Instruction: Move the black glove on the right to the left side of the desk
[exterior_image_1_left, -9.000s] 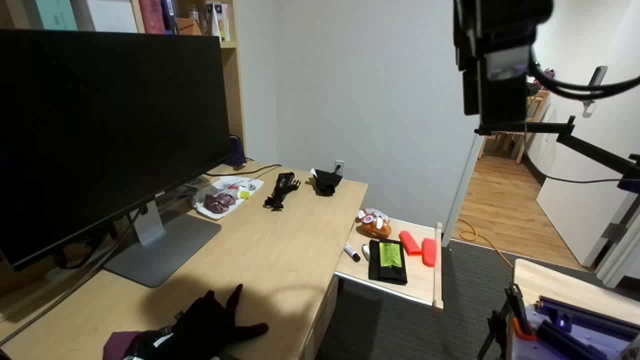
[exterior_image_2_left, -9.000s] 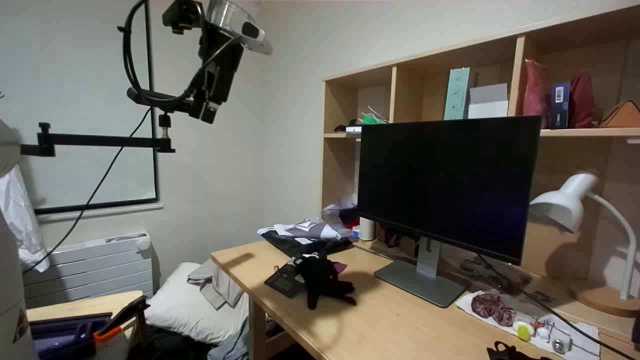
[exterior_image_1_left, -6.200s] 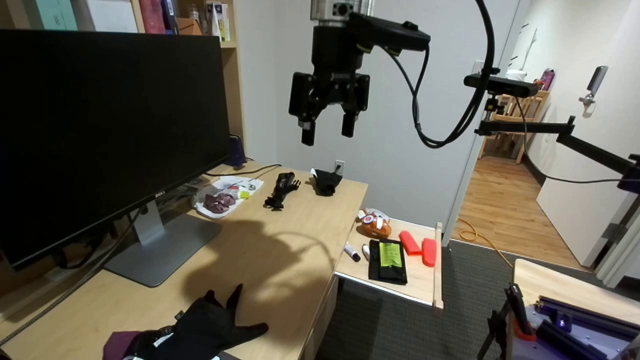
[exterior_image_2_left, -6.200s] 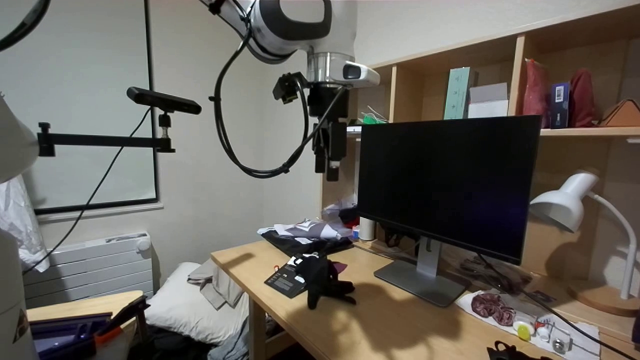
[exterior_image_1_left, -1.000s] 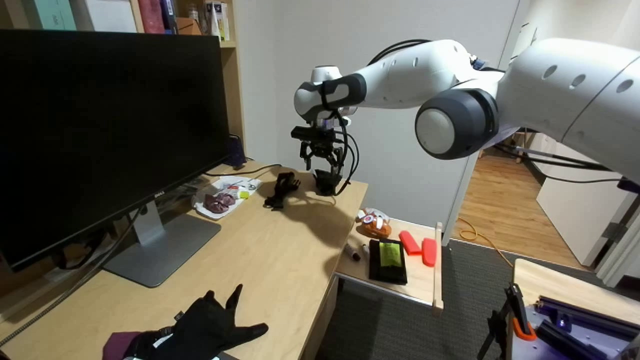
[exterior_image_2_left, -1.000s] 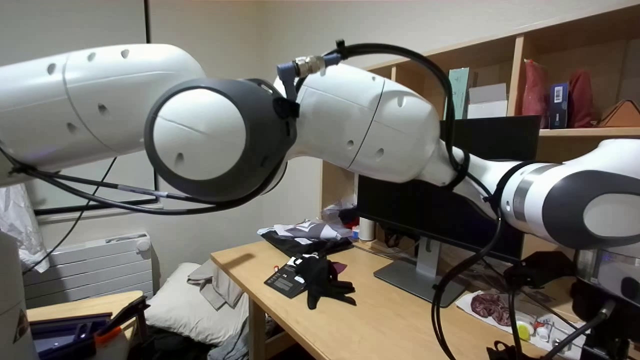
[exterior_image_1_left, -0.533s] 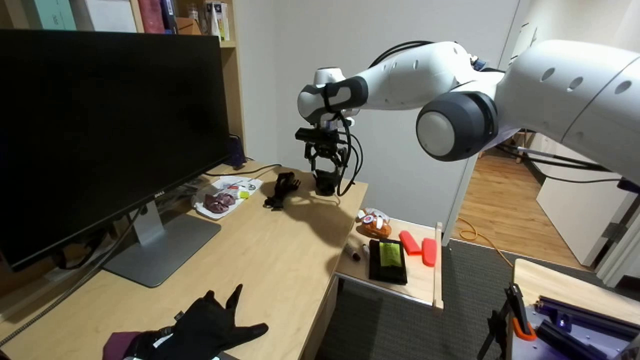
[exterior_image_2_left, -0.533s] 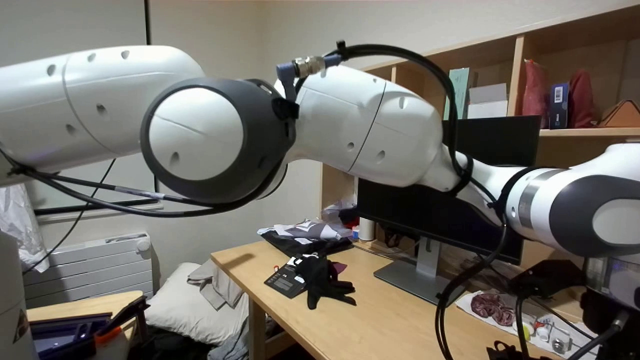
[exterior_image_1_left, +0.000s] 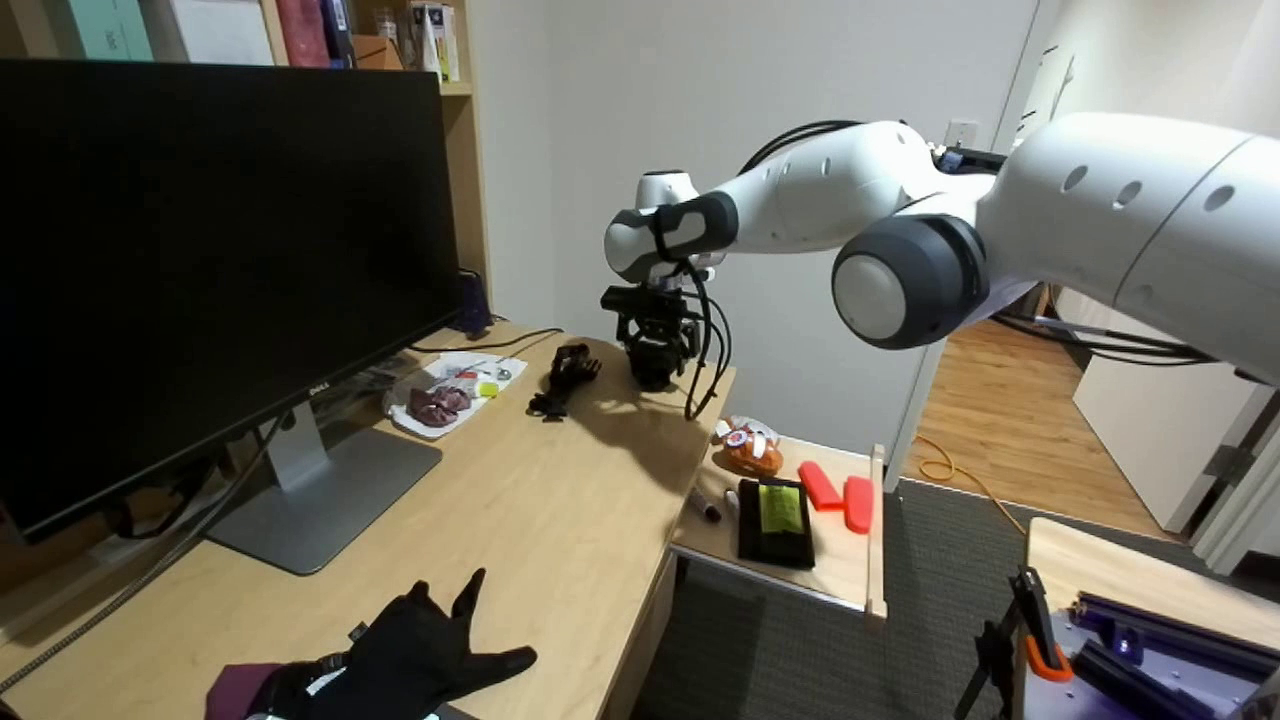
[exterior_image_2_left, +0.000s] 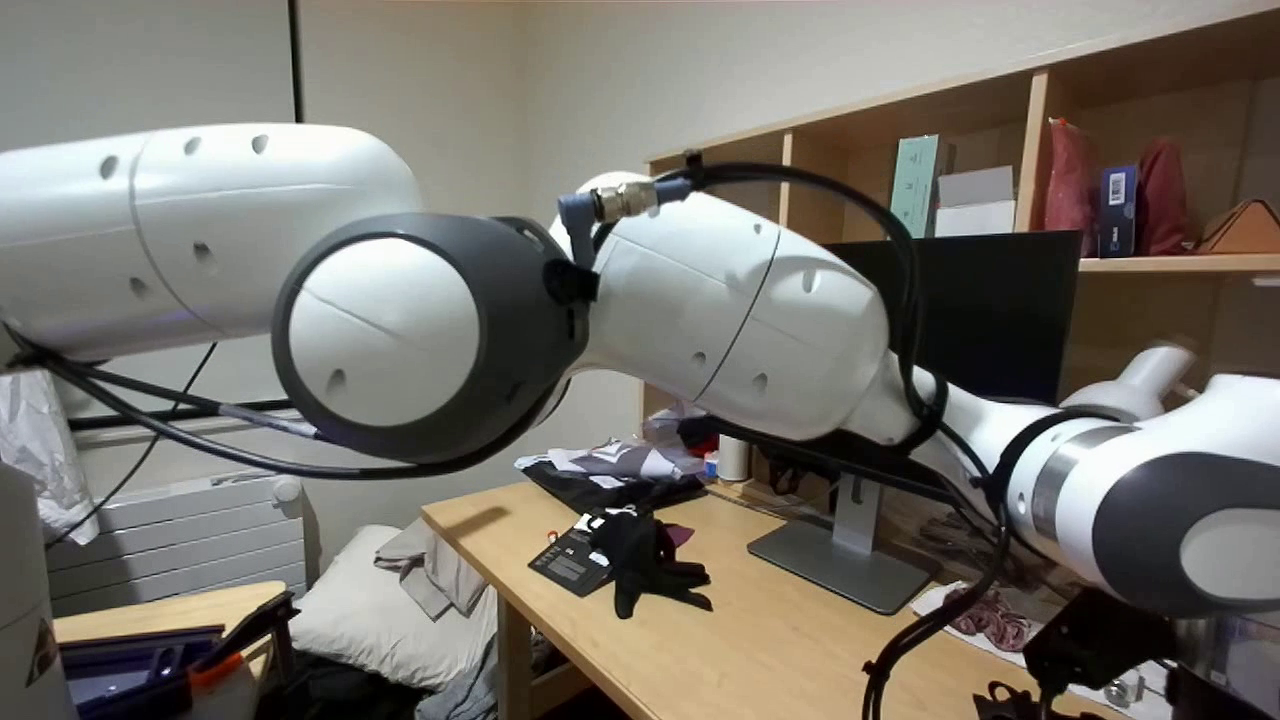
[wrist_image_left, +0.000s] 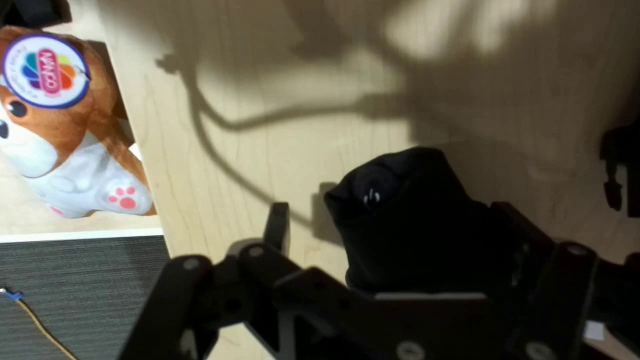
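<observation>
**Alignment before the grasp**

A long, pale tan wooden bench (exterior_image_1_left: 560, 500) carries the scene. A white and dark-grey jointed arm (exterior_image_1_left: 850, 190) reaches over the end that lies farthest in an exterior view. A broad, flat black monitor (exterior_image_1_left: 230, 270) stands farther along. The black, two-fingered metal gripper (wrist_image_left: 391, 209) points down from the arm, its jaws wide apart, holding nothing. A flat black glove (exterior_image_1_left: 410, 650), its fingers splayed, lies at the opposite end, presumably the goal side. A slim, elongated black item (exterior_image_1_left: 568, 375) lies near the grasp site, towards the monitor. The small, rounded black soft glove (wrist_image_left: 420, 232), the task's piece, rests on the bench's far end, beneath the gripper. Its lower part is hidden in the wrist view, so the long axis is uncertain. There it sits between the fingers but off-centre: bare wood beside the finger at picture left, the other finger overlapping its edge, contact not determinable. The coming move probably turns on that offset: a slight shift towards the overlapped side before closure.
</observation>
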